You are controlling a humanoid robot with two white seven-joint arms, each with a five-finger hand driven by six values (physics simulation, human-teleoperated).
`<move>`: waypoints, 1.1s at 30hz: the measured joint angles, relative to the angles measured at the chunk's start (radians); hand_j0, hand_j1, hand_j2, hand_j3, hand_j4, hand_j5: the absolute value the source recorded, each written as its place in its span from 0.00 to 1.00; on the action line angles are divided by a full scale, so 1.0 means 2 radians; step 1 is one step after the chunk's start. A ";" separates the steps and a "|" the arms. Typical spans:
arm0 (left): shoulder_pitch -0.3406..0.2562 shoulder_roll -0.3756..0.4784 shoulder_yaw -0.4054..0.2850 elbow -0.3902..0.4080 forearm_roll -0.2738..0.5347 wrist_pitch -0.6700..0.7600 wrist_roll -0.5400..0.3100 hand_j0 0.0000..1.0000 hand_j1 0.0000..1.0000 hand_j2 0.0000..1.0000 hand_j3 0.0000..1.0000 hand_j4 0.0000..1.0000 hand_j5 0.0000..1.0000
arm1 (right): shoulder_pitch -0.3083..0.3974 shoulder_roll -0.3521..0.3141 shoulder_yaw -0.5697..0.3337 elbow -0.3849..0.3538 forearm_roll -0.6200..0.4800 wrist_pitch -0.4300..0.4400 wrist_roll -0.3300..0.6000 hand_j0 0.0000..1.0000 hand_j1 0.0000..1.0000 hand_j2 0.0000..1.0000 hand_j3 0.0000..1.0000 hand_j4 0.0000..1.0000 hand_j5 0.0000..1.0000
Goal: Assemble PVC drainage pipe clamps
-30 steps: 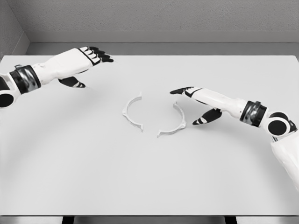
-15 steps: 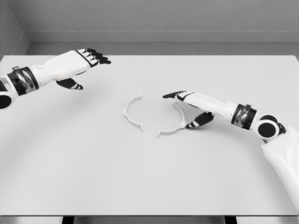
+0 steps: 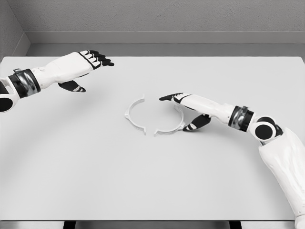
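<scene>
Nearest the camera, the white table [image 3: 143, 181] ran bare across the foreground; the right arm swept in from the lower right edge, elbow low, forearm stretched toward the middle; the right hand [image 3: 188, 107] lay low over the right clamp half [image 3: 167, 130], fingers extended and loose, gripping nothing; its dark fingertips [image 3: 167, 97] pointed left past the upper end of that arc, and the thumb sat just beside the arc's outer curve; actual contact could not be judged from this angle. The right clamp half lay flat, opening to the left, its lower tip close to the lower tip of the left clamp half [image 3: 133, 116]; the two arcs faced each other like brackets, near at the bottom, still apart at the top, not joined. Farther back on the left, the left hand [image 3: 78, 66] hung above the table, well away from the clamps, fingers straight and relaxed, thumb dropped below the palm, holding nothing.
</scene>
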 measured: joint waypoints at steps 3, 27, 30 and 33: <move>0.000 0.000 0.000 0.000 0.000 0.000 0.000 1.00 1.00 1.00 1.00 1.00 1.00 | -0.002 0.001 -0.001 0.001 0.001 0.000 0.000 1.00 1.00 1.00 1.00 1.00 1.00; 0.000 0.000 0.000 0.001 -0.001 0.000 0.000 1.00 1.00 1.00 1.00 1.00 1.00 | -0.034 -0.007 -0.023 0.030 0.004 0.001 0.000 1.00 1.00 1.00 1.00 1.00 1.00; -0.001 0.000 0.000 0.001 -0.001 0.000 0.000 1.00 1.00 1.00 1.00 1.00 1.00 | -0.058 -0.007 -0.028 0.056 0.005 0.001 0.000 1.00 1.00 1.00 1.00 1.00 1.00; -0.001 0.000 0.000 0.001 -0.001 0.000 0.000 1.00 1.00 1.00 1.00 1.00 1.00 | -0.068 0.003 -0.028 0.089 0.005 0.000 0.000 1.00 1.00 1.00 1.00 1.00 1.00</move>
